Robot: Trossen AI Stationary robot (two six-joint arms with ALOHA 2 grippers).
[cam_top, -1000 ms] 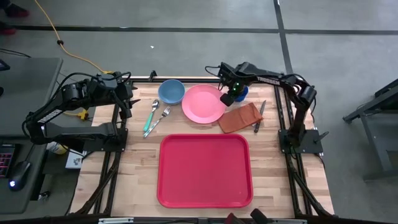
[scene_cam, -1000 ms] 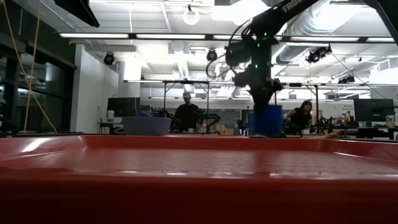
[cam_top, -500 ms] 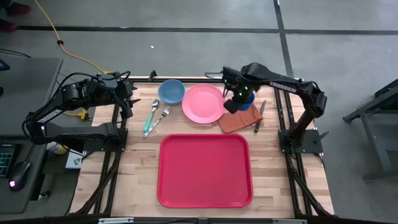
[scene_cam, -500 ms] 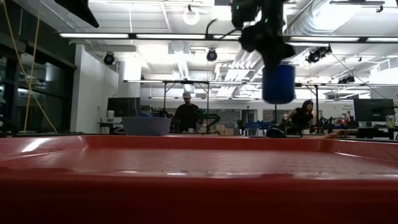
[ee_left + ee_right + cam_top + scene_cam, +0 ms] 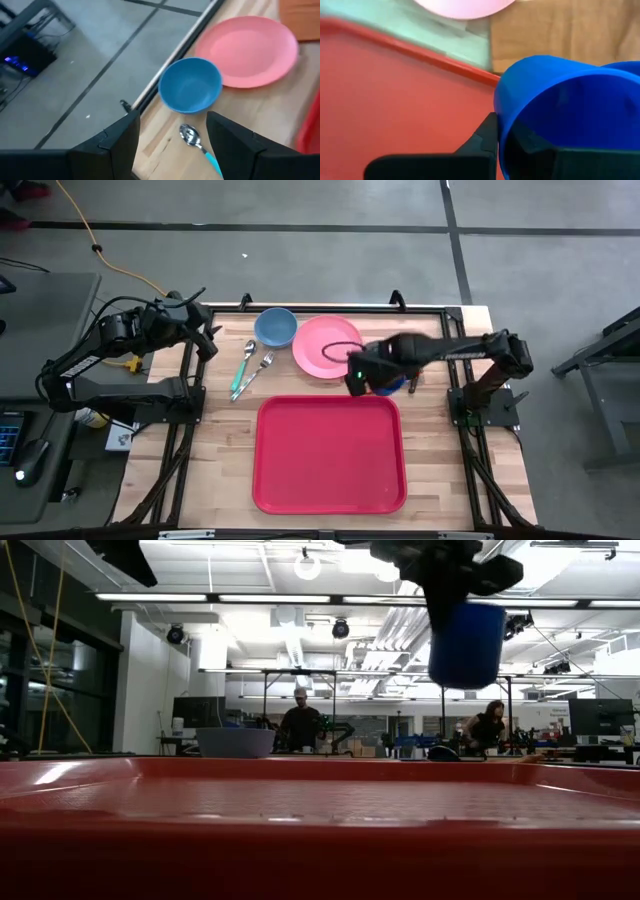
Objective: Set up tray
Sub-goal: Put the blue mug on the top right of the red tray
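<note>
The large red tray lies flat on the near middle of the table and fills the foreground of the low view. My right gripper is shut on a blue cup. It hovers over the tray's far right corner, whose rim shows in the right wrist view. My left gripper is open and holds nothing. It waits above the table's far left part, with the blue bowl and a spoon showing between its fingers. My right gripper holds the blue cup by its rim, one finger outside the wall and the other inside the cup. The fingers come from above, pointing down. The cup hangs below them, lifted clear of the table, roughly upright.
Along the far edge lie a blue bowl, a pink plate, and a teal-handled spoon beside a fork. An orange-brown napkin lies under my right arm. People stand in the room beyond.
My right gripper has lifted the blue cup off the table at the far edge, right of the plate. It has carried the cup up and toward the near edge, past the napkin, to above the tray's far right corner. The cup now hangs clear of the table.
</note>
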